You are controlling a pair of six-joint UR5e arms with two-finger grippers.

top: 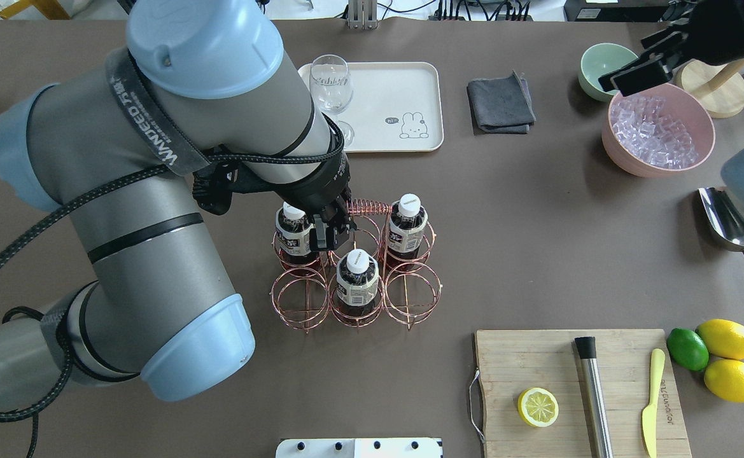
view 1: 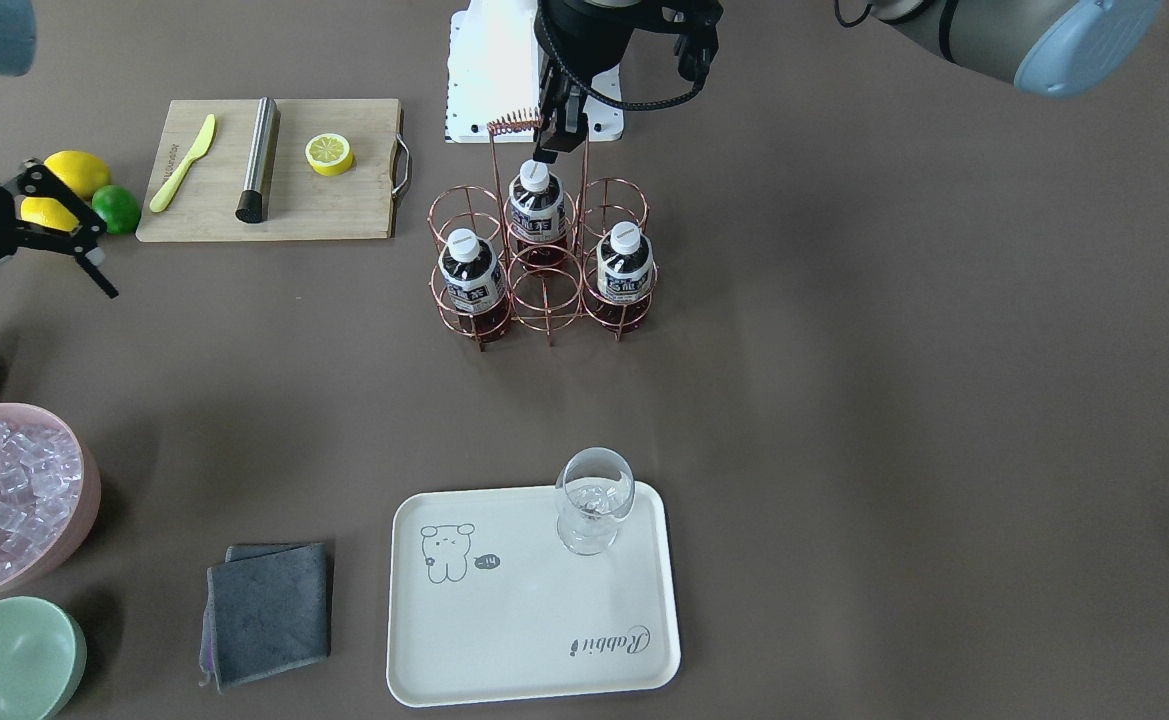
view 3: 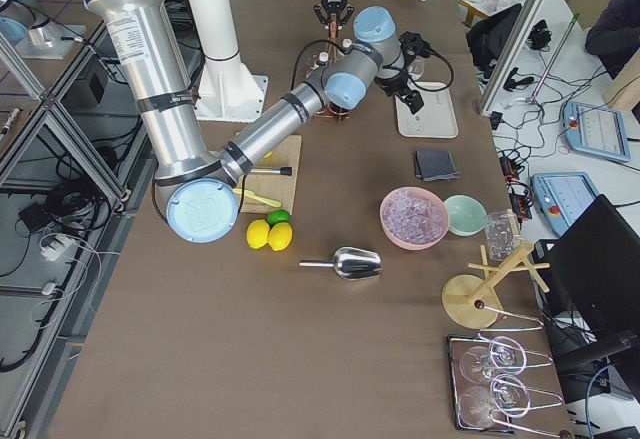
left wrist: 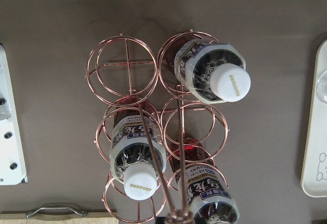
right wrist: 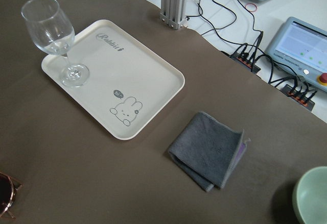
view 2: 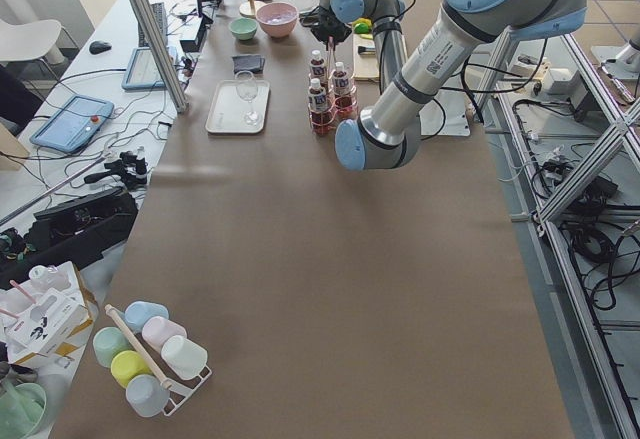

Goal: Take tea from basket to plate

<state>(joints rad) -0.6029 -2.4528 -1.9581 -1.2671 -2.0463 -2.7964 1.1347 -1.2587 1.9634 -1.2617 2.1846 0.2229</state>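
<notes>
While all three tea bottles [top: 357,280] stand upright in the basket [top: 295,299] at mid-worktop, you have the left tool [top: 332,236] hanging low over it. It sits beside the coiled handle [top: 372,207] and the far-left bottle [top: 294,234], and it is clenched. Your plate [top: 403,83] lies farther out on the worktop [top: 537,254], well apart from the basket, with a stemmed glass [top: 330,83] at its left end. You hold the right tool [top: 626,63] high over the far right, jaws spread, grasping nothing.
</notes>
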